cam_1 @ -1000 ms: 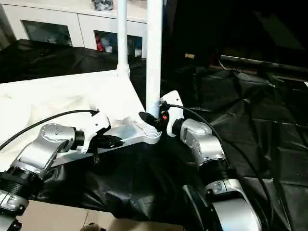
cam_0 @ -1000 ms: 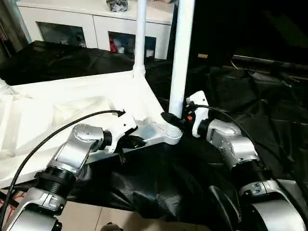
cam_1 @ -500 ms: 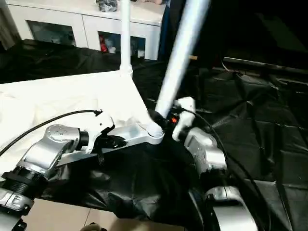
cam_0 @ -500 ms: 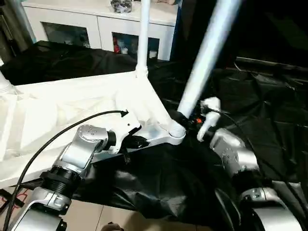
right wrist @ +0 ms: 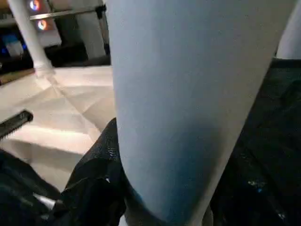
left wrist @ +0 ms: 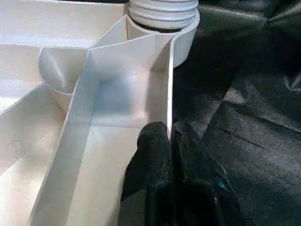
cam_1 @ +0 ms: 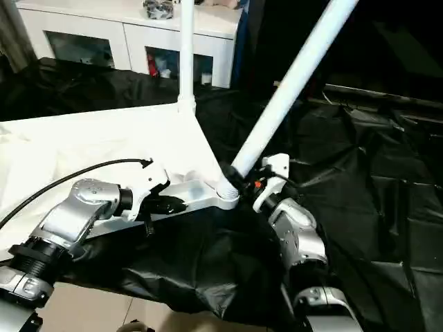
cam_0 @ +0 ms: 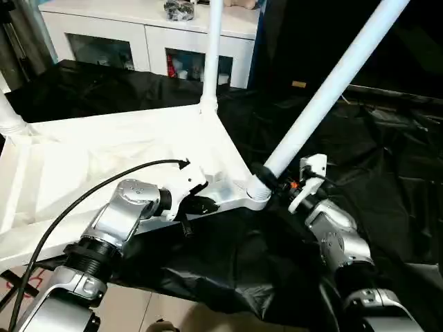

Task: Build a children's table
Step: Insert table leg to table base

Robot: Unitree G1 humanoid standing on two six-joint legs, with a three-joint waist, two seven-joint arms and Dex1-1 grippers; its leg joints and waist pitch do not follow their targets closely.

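The children's table top (cam_0: 104, 159) lies upside down on a black sheet, ribs facing up. My left gripper (cam_0: 201, 205) is shut on the thin rim wall (left wrist: 169, 94) of the top, just short of the near right corner socket (cam_0: 257, 195). My right gripper (cam_0: 265, 171) is shut on a white leg (cam_0: 325, 90) just above its threaded foot. This leg leans steeply up and to the right, its foot at the socket. In the right wrist view the leg (right wrist: 188, 94) sits between the black fingers (right wrist: 96, 179). A second leg (cam_0: 211, 55) stands upright in the far corner.
A third leg's base (cam_0: 10, 117) stands at the far left corner. A white cabinet with glass doors (cam_0: 138, 41) is behind the table. The crumpled black sheet (cam_0: 387, 173) covers the ground to the right. Tiled floor (cam_0: 152, 304) lies at the near edge.
The leg in my right gripper has tipped from upright to a steep lean to the right, and the gripper has turned with it. My left gripper keeps its hold on the rim.
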